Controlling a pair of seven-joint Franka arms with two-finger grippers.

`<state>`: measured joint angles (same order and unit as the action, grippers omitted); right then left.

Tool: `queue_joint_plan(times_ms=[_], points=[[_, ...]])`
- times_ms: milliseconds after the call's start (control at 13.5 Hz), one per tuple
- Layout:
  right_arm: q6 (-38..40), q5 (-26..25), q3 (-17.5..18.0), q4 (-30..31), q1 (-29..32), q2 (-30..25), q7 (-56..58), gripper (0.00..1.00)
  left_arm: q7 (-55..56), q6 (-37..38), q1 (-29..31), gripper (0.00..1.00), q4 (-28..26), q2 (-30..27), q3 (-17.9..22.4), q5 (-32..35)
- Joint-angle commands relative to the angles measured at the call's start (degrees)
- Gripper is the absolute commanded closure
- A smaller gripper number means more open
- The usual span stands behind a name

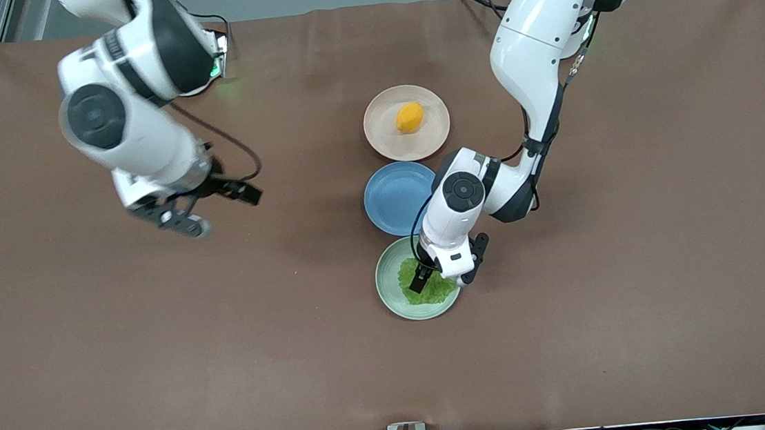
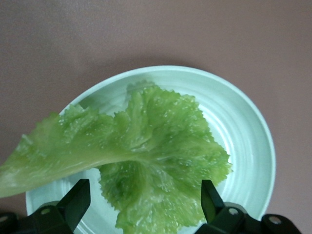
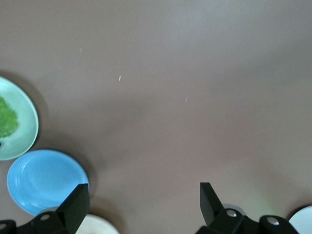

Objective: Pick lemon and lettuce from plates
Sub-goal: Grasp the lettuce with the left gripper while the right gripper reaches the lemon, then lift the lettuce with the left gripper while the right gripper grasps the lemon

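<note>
My left claw (image 1: 445, 277) is down over the mint green plate (image 1: 389, 296), fingers (image 2: 73, 200) spread apart and straddling the lettuce (image 1: 425, 289); nothing is gripped yet. In the left wrist view the leaf (image 2: 146, 151) lies between the two black tips, its frilly blade filling the middle of the plate (image 2: 248, 131) and its paler stem end running out over the rim.

To do this well, I reckon I want to sink a touch lower and close across the thick crinkled middle of the blade, not the thin frilled edge, which would likely tear or slip out. The long axis runs from stem to frill, and the stem points off the plate, so I would close across that axis.

The lemon (image 1: 409, 117) sits on the beige-pink plate (image 1: 379, 139), farthest from the front camera, its long axis tilted and its pointed ends hard to make out. A blue plate (image 1: 388, 204) lies between the two task plates on the counter (image 1: 641, 324).

My right claw (image 1: 178, 219) is moving, fingers (image 3: 73, 202) apart, over bare counter at the right arm's end, well apart from the plates.
</note>
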<state>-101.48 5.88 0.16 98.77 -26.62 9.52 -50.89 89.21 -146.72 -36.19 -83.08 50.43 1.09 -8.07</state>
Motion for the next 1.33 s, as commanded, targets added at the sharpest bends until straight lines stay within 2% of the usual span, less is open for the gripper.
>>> queue_joint_plan(times_ms=[0,296,444,741,815,1037,1111,1259], points=[[-3.71,0.62,-0.78,5.37,-6.93,-3.28,-9.8,0.0,0.27,-0.33,-0.64,0.03,1.16,0.81,0.4,-0.72],[-10.41,-0.34,-0.87,8.28,-18.36,-2.67,-22.56,0.0,0.09,-0.32,-0.64,0.23,1.08,0.46,0.4,-0.55],[-11.54,-0.52,-0.78,8.45,-22.57,-1.62,-25.04,0.0,0.09,-0.24,-0.64,0.38,1.07,0.45,0.31,-0.55],[-21.29,-0.52,-0.87,11.0,-31.8,3.56,-38.72,0.0,0.0,0.2,-0.9,0.69,0.99,0.02,0.31,-0.54],[-22.53,-0.52,-0.78,10.92,-32.78,5.14,-41.54,0.0,0.0,0.38,-1.07,0.77,0.9,-0.07,0.31,-0.55],[-29.19,-0.52,-0.78,10.48,-34.63,9.88,-45.95,0.0,-0.17,3.35,-1.08,0.95,0.9,-1.12,0.31,-0.46],[-31.83,-0.6,-0.87,10.39,-35.51,12.08,-47.44,0.0,-0.17,4.32,-0.99,0.99,0.9,-1.74,0.31,-0.54],[-33.08,-0.61,-0.87,8.82,-36.13,15.16,-48.77,0.0,-0.17,6.26,-0.73,1.0,0.9,-3.32,0.4,-0.55]])
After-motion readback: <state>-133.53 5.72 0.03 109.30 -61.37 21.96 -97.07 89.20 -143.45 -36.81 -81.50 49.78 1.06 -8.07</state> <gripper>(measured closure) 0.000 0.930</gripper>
